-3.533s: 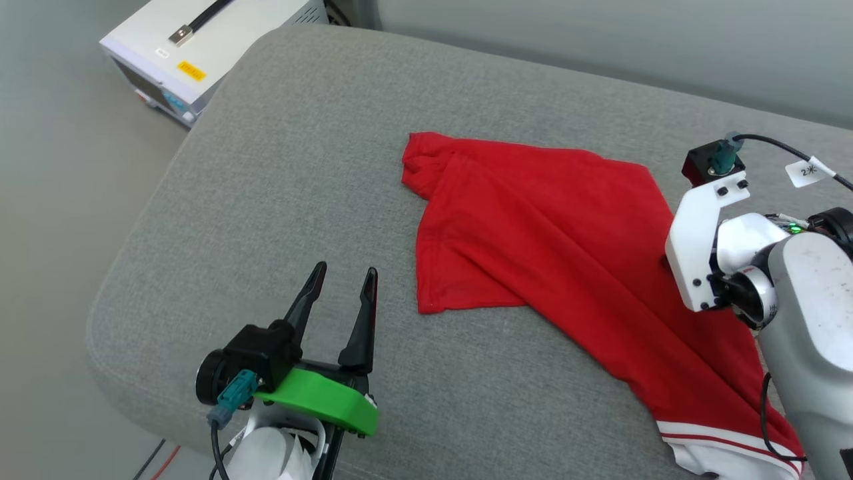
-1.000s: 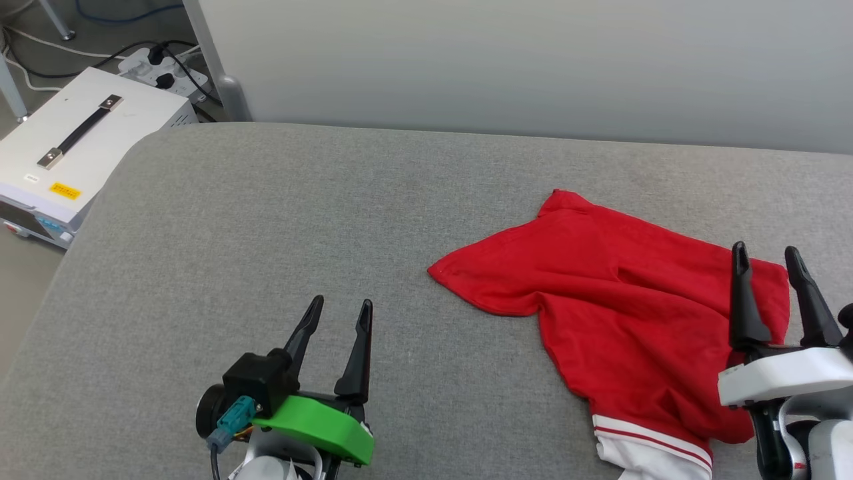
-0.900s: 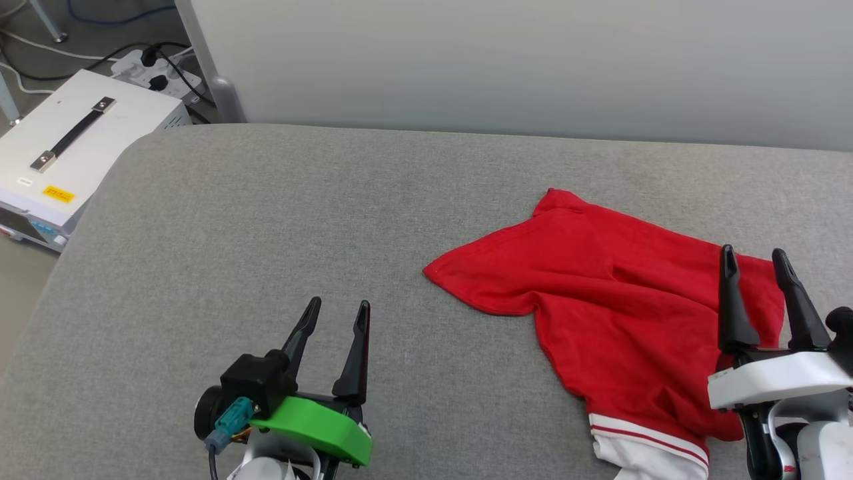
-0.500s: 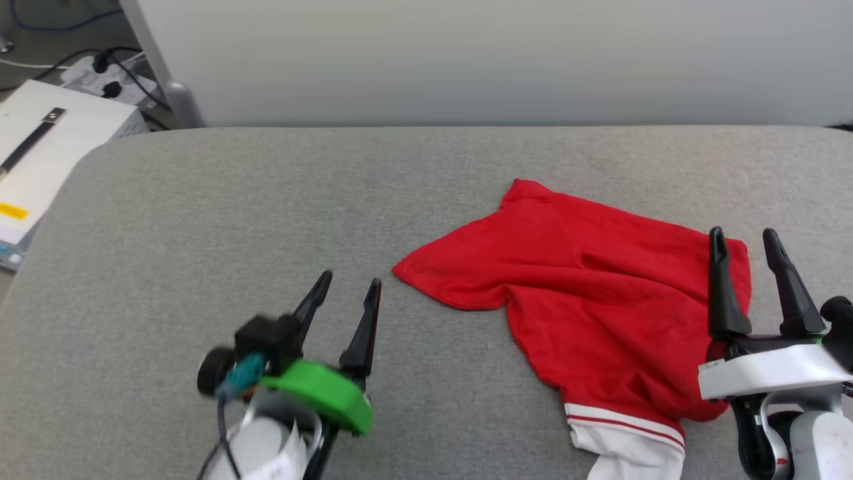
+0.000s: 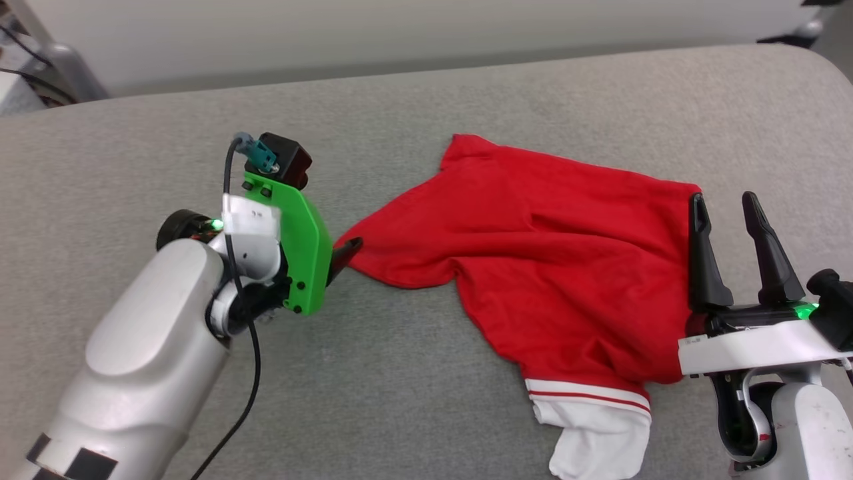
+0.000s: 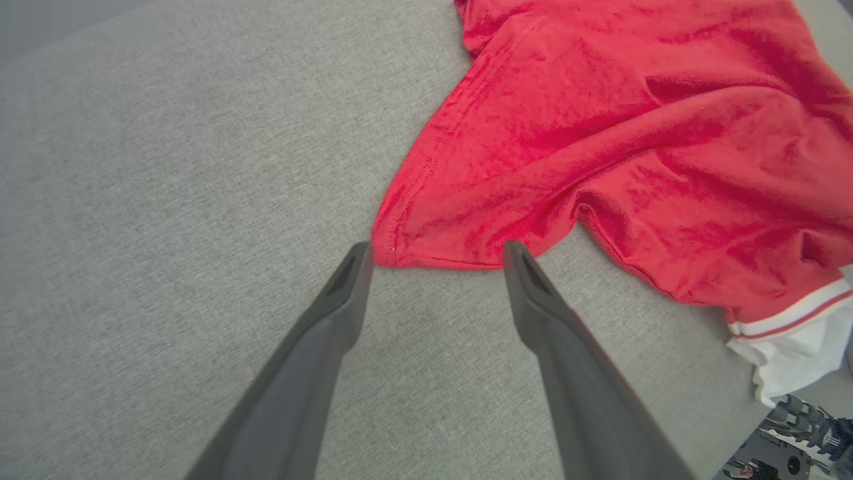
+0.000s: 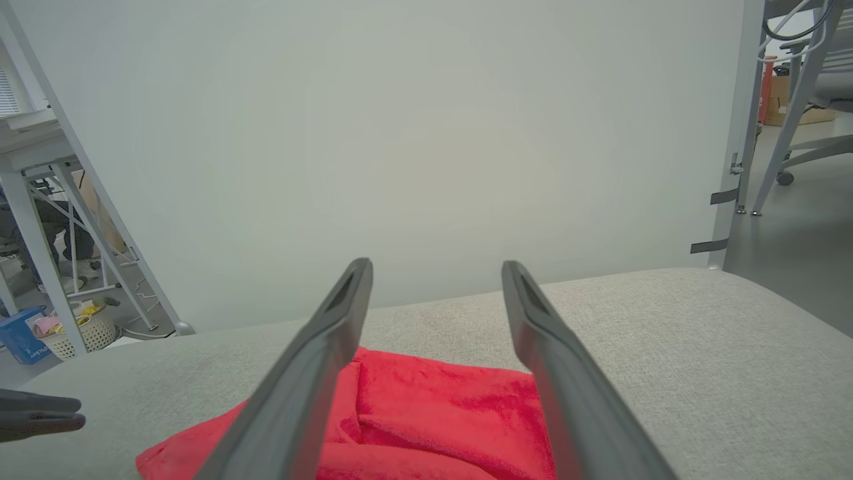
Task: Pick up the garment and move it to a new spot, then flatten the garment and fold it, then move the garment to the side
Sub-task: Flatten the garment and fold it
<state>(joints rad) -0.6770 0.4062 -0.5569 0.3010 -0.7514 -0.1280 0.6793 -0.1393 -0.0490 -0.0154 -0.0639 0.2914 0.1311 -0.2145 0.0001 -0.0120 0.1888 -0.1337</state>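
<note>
The garment (image 5: 546, 253) lies crumpled on the grey cushion (image 5: 400, 400), red with a white striped-trim sleeve (image 5: 600, 433) at its near edge. My left gripper (image 5: 346, 252) reaches down to the garment's left corner. In the left wrist view that gripper (image 6: 436, 248) is open, its tips straddling the hemmed corner of the garment (image 6: 600, 133) and holding nothing. My right gripper (image 5: 723, 198) stands open over the garment's right edge, fingers pointing away from me. In the right wrist view its fingers (image 7: 436, 263) are spread above the garment (image 7: 433, 413).
A pale wall (image 5: 333, 27) runs behind the cushion. A metal table leg (image 5: 60, 60) stands at the far left. The right wrist view shows a chair base (image 7: 793, 167) on the right and a metal frame with a basket (image 7: 86, 333) on the left.
The head camera has swung right and down. My left arm has reached forward and tipped down to the garment's left corner. The right gripper has risen and turned, open.
</note>
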